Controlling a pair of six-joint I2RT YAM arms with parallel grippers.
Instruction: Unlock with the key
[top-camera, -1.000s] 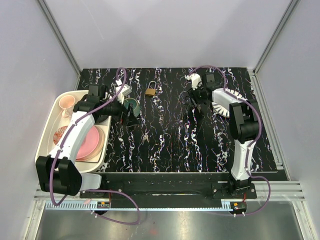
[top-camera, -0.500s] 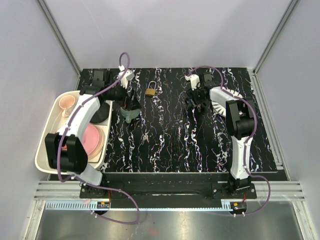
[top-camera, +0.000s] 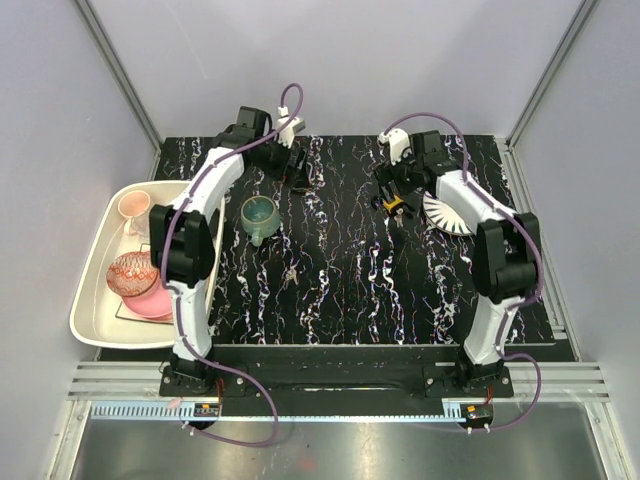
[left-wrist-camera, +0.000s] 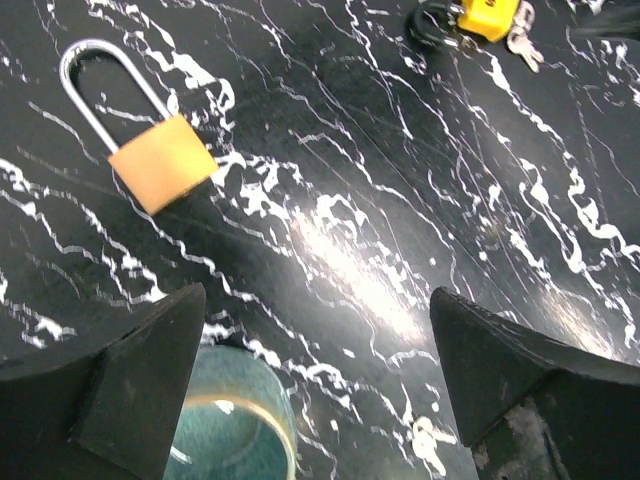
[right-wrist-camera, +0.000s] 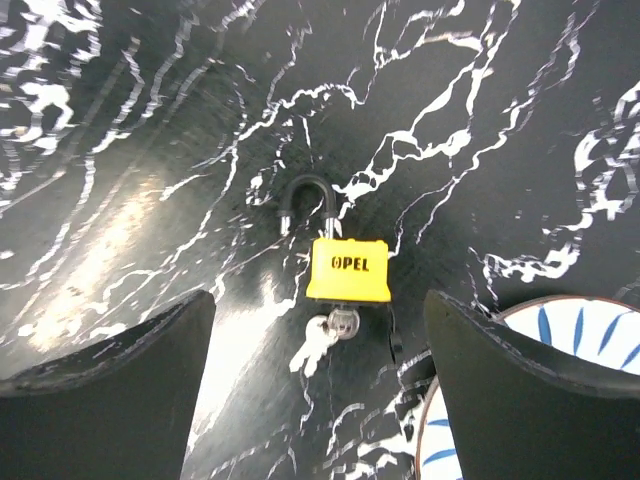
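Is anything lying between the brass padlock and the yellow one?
No. In the left wrist view, only bare marbled tabletop stretches from the brass padlock to the yellow padlock.

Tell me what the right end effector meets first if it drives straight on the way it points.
The right end effector would most likely meet the yellow padlock, lying centred between its open fingers; depth is unclear.
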